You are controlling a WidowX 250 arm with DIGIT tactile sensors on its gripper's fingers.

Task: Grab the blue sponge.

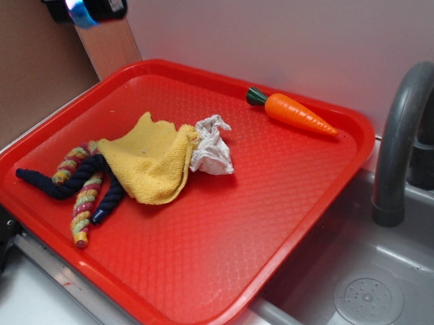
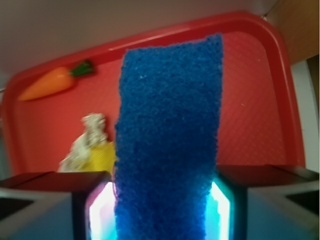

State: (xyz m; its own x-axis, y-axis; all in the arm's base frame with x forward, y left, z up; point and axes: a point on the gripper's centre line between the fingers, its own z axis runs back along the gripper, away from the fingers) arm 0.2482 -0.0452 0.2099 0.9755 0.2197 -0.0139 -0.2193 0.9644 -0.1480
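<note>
Blue sponge [image 2: 167, 145] held in the tool [image 2: 162, 210], raised above the red tray [image 1: 297, 202].

In the wrist view the tool's two fingers [image 2: 90, 200] press against either side of the sponge, which stands upright and fills the centre of the frame. The grab therefore appears done, with little or nothing left. On the tray remain a toy carrot [image 1: 294, 113] at upper right and, at centre left, a yellow cloth [image 1: 149, 161], a white rag [image 1: 211, 145] and ropes [image 1: 82, 185]. In the exterior view the tool sits at the upper left edge.

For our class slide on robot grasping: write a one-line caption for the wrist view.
Gripper shut on a bright-blue rectangular sponge, held above a red plastic tray.
</note>
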